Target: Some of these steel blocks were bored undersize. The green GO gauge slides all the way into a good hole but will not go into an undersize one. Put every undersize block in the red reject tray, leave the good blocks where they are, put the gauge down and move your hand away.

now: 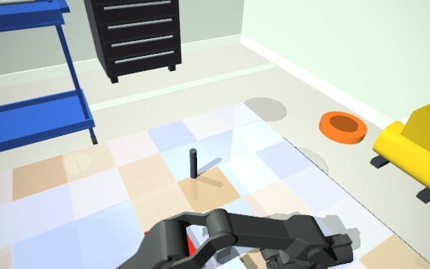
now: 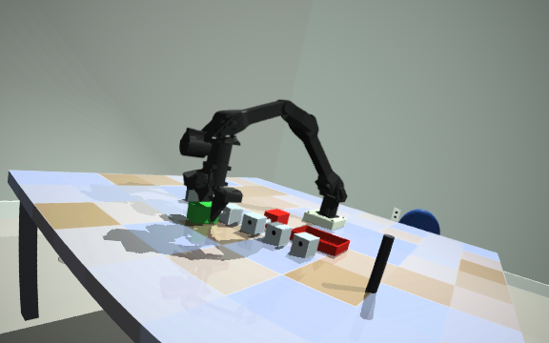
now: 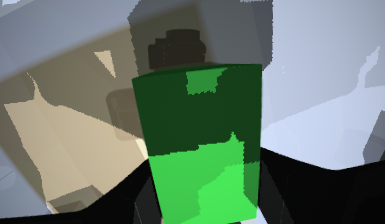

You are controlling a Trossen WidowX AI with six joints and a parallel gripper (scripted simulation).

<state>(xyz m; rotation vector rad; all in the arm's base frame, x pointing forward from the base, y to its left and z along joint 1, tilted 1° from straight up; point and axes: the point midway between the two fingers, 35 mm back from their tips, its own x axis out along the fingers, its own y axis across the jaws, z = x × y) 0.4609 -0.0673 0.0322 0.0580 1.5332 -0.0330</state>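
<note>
seen from the side, the nearest thing is a black post (image 1: 193,164) (image 2: 380,264), standing upright on the tabletop (image 1: 88,224) (image 2: 236,312), between its near edge and the right-hand corner. past it, toward the middle, four grey blocks with dark holes stand in a slanting row that leads toward the left-hand corner: the first block (image 2: 304,246), the second block (image 2: 278,235), the third block (image 2: 254,224) and the fourth block (image 2: 231,214), partly hidden by the gripper. the red tray (image 2: 340,249) lies just behind the first block, toward the far edge.

at the left-hand end of the row is the green gauge (image 2: 201,212) (image 3: 203,110), on the side toward the left-hand corner. the fingers of the gripper (image 1: 275,259) (image 2: 209,205) (image 3: 209,192) are pinching it from both sides; whether its pin is in a hole, i cannot tell. behind them shows part of a grey thing (image 2: 192,194), mostly hidden.

farther back, a small red box (image 2: 276,215) sits between the row and the white base plate (image 2: 310,219), which carries the black arm (image 1: 260,228) (image 2: 262,113) near the far edge.
</note>
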